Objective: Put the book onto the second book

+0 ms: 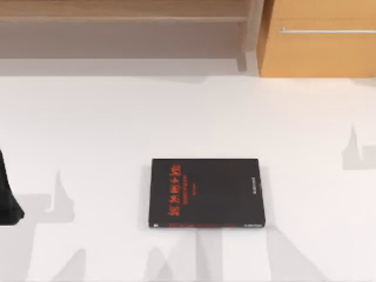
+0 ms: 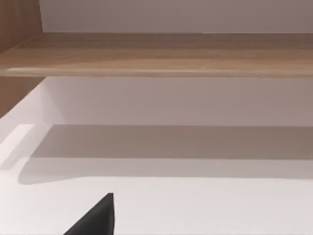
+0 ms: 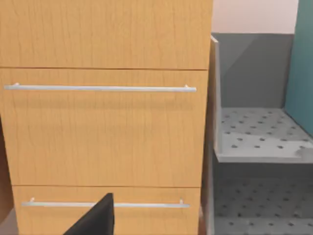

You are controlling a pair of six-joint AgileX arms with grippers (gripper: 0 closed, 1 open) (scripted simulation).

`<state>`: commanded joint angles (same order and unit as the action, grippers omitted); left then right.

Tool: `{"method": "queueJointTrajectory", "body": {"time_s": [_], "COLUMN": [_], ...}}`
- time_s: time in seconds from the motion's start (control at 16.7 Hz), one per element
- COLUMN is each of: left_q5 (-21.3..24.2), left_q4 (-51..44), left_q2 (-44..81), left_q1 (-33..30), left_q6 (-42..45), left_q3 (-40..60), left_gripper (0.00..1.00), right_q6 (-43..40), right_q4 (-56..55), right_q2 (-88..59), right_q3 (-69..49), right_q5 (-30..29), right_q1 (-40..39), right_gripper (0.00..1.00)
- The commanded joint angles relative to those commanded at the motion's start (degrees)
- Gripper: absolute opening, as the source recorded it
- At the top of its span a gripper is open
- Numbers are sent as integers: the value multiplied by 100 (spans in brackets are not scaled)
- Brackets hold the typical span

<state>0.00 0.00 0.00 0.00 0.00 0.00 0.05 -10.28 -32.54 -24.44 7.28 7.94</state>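
Observation:
The second book (image 1: pixel 205 192), thin and black with red lettering, lies flat in the middle of the white table (image 1: pixel 88 129). The book is in view. My left arm (image 1: pixel 8 197) shows as a dark shape at the table's left edge, well apart from the black book. In the left wrist view, a dark part of my left gripper (image 2: pixel 98 219) pokes in over the bare white tabletop. A dark part of my right gripper (image 3: pixel 98 218) appears in the right wrist view, in front of a wooden cabinet.
A low wooden shelf (image 1: pixel 123 17) runs along the back of the table. A wooden drawer cabinet (image 1: pixel 320 41) with metal handles (image 3: pixel 100 88) stands at the back right. Beside it are grey perforated shelves (image 3: pixel 259 132) and a teal panel (image 3: pixel 302 63).

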Motion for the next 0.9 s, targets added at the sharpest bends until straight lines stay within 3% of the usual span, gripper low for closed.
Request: {"method": "queueJointTrajectory", "body": {"time_s": [0.48,0.9], "left_q5": [0,0], "left_q4": [0,0], "left_q2": [0,0], "left_q1": [0,0], "left_q6": [0,0], "left_q3": [0,0], "left_gripper": [100,100], "right_q6": [-19,-34], "right_q4": [-1310,-2168], "right_q2": [-4662,-7620], "right_q3": [-3144,-5190], "right_q5": [942,1569], "right_q1": [1029,1679], "right_gripper": [100,100]}}
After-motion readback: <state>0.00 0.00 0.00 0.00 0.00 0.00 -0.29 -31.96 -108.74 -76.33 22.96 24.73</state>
